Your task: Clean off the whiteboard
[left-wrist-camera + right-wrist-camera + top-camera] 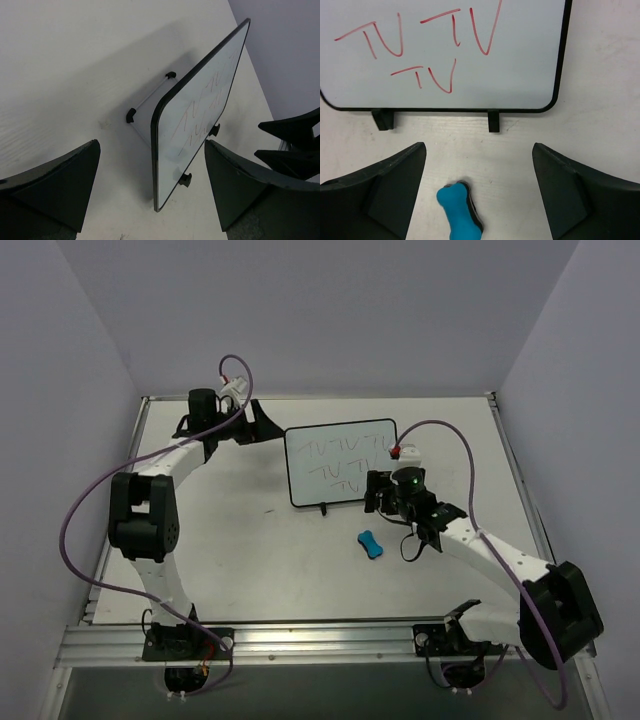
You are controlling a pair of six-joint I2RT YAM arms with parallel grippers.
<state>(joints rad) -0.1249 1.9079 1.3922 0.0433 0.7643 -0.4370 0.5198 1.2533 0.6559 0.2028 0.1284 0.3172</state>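
The whiteboard (340,462) stands tilted on black feet at the middle back of the table and bears red "TV" scribbles. It also shows in the left wrist view (200,105), edge-on, and in the right wrist view (470,55). A small blue bone-shaped eraser (370,543) lies on the table in front of it, and shows low between my right fingers (460,215). My left gripper (262,423) is open just left of the board, its left edge between the fingers (152,200). My right gripper (380,502) is open and empty, above the eraser (479,192).
The white table (230,540) is boxed in by grey walls at the back and sides. A metal rail (300,640) runs along the near edge. Purple cables (445,430) loop over both arms.
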